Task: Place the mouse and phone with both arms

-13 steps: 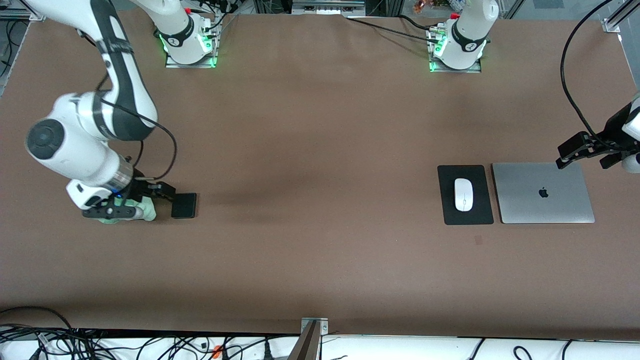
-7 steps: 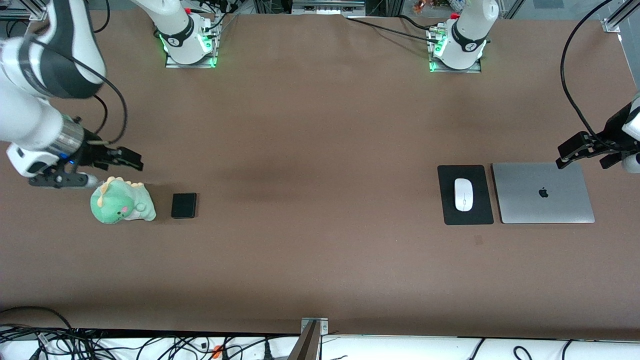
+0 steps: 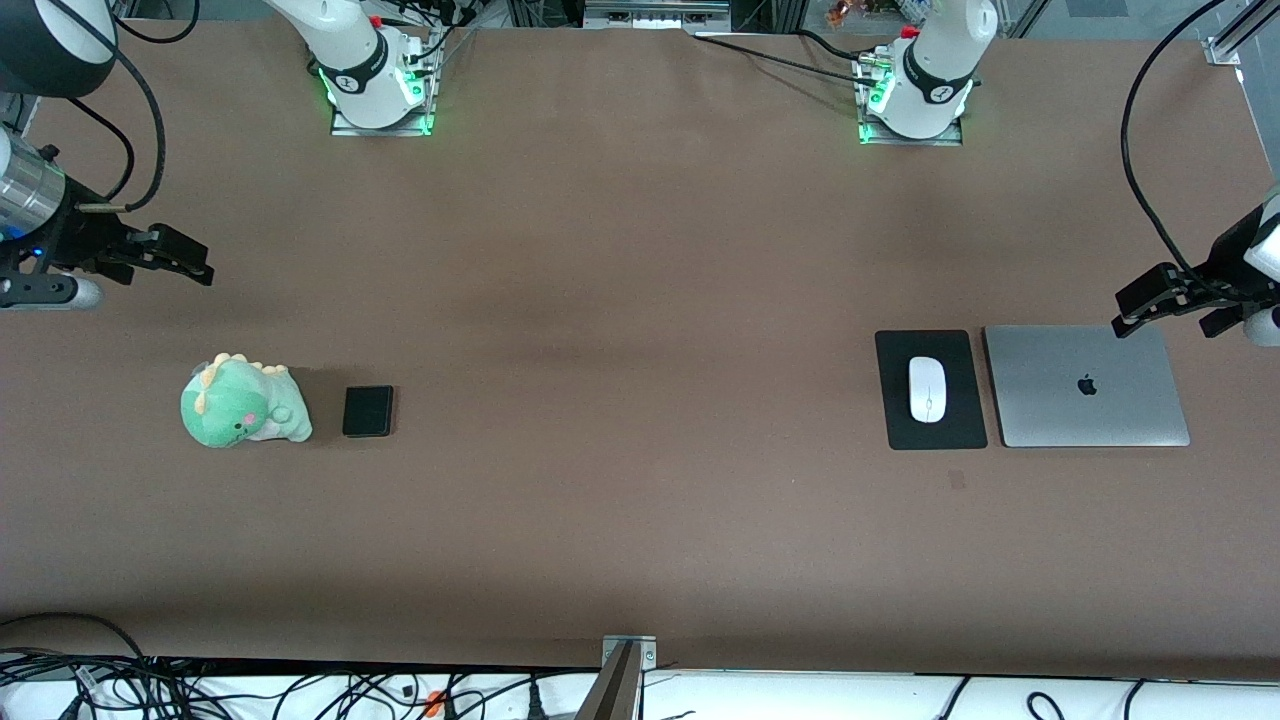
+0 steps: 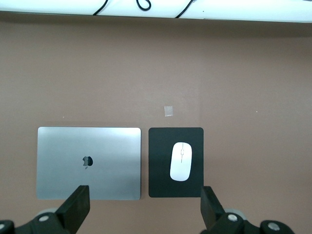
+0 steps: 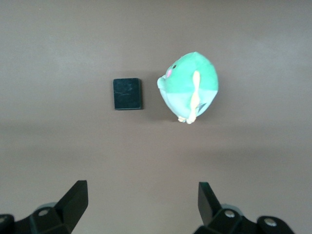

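Since a second ago the right hand (image 3: 150, 262) has lifted away from the phone (image 3: 368, 411) and the green dinosaur plush (image 3: 243, 404), where it was held well above them, and now hangs above bare worktop (image 3: 620, 300) at the right arm's end, farther from the front camera than both. Its fingers (image 5: 73, 201) stand wide apart with nothing between them. Half a second back it was already clear of the toy; now it is farther off again.

Nothing else has shifted. That small black phone lies flat on the worktop, just beside the plush and a little toward the left arm's end from it, not touching it. From the right wrist view the phone (image 5: 128, 93) and plush (image 5: 191, 87) sit side by side with a narrow gap of brown surface between them.

At the left arm's end, the white mouse (image 3: 927, 389) rests on the black mouse pad (image 3: 930, 432), roughly centred. A closed silver laptop (image 3: 1086, 386) lies just beside the pad, toward the left arm's end of the worktop. The left hand (image 3: 1160, 302) waits where it was, hovering over the laptop's edge, open and empty; in the left wrist view its fingers (image 4: 75, 207) frame the laptop (image 4: 89, 163), pad (image 4: 159, 165) and mouse (image 4: 181, 161).
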`<state>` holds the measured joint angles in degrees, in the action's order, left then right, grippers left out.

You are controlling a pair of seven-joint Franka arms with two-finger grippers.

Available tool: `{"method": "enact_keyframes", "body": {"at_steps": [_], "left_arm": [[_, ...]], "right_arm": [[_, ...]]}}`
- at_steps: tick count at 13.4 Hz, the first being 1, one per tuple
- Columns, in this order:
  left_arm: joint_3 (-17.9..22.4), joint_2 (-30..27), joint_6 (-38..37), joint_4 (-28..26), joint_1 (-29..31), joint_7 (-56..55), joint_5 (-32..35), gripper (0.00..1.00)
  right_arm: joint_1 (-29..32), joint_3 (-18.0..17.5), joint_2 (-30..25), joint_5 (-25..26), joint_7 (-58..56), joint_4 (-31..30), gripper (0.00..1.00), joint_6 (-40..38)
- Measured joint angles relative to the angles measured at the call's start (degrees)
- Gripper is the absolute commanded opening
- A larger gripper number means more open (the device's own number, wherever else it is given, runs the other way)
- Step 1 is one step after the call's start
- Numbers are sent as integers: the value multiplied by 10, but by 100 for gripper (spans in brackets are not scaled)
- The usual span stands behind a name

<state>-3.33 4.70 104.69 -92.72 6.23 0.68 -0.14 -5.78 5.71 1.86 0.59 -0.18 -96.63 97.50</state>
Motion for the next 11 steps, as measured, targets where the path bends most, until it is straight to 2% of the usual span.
{"method": "enact_keyframes", "body": {"at_steps": [6, 11], "left_arm": [[0, 0, 0, 0, 0, 0, 0, 100], [0, 0, -4, 0, 0, 0, 0, 100]], "right_arm": [[3, -4, -1, 5, 0, 46, 100, -12], [3, -5, -1, 5, 0, 53, 100, -23]]}}
